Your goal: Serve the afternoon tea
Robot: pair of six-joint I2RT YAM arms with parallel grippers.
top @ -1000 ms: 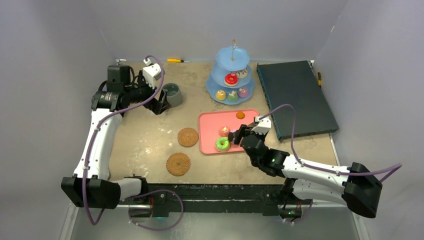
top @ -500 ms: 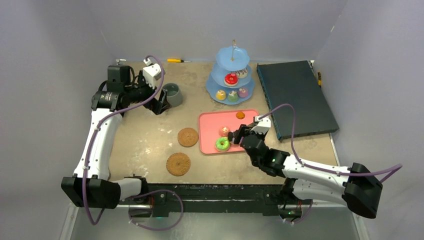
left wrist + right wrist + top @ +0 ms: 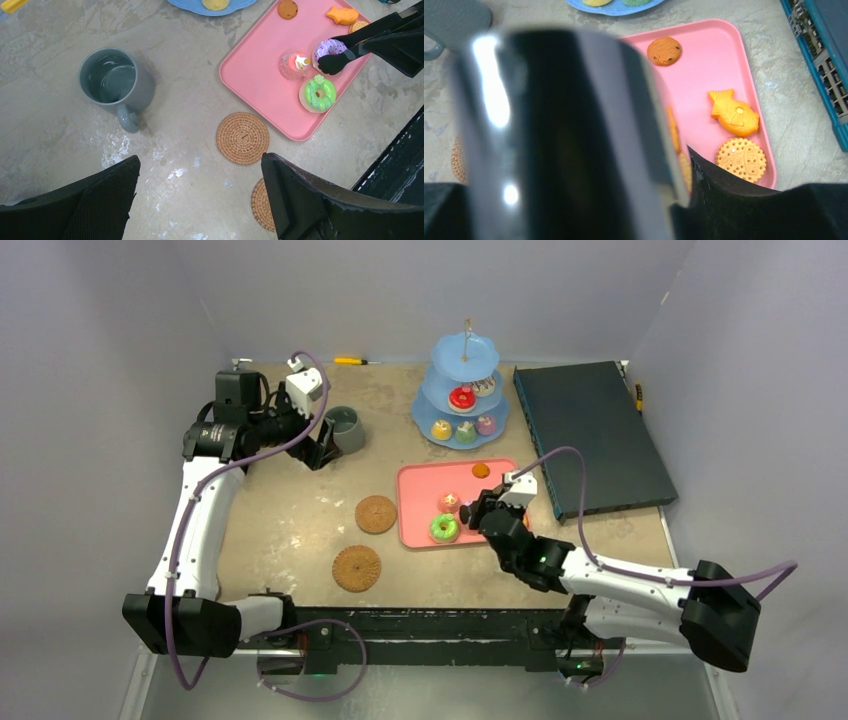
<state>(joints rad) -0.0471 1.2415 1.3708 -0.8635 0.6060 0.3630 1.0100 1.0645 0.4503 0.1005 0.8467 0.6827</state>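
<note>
The blue three-tier stand (image 3: 462, 390) at the back holds several small cakes. My right gripper (image 3: 497, 512) is shut on the black tongs (image 3: 360, 42), whose tips sit on either side of a purple doughnut (image 3: 327, 48) on the pink tray (image 3: 420, 510). A green doughnut (image 3: 445, 529) and a red cupcake (image 3: 450, 502) lie beside it. The tongs' shiny handle (image 3: 559, 135) fills the right wrist view. My left gripper (image 3: 200, 165) hangs open and empty above the table, next to the grey-green mug (image 3: 347, 428). Two woven coasters (image 3: 376, 514) (image 3: 357, 568) lie left of the tray.
A dark teal box (image 3: 590, 435) lies at the right, close behind the tray. A yellow screwdriver (image 3: 350, 361) rests at the back wall. A round cookie (image 3: 664, 51), a fish-shaped cake (image 3: 734, 112) and a biscuit (image 3: 741, 159) lie on the tray's right side.
My right gripper has squeezed in on the tongs and edged slightly left over the tray. The left arm has not moved.
</note>
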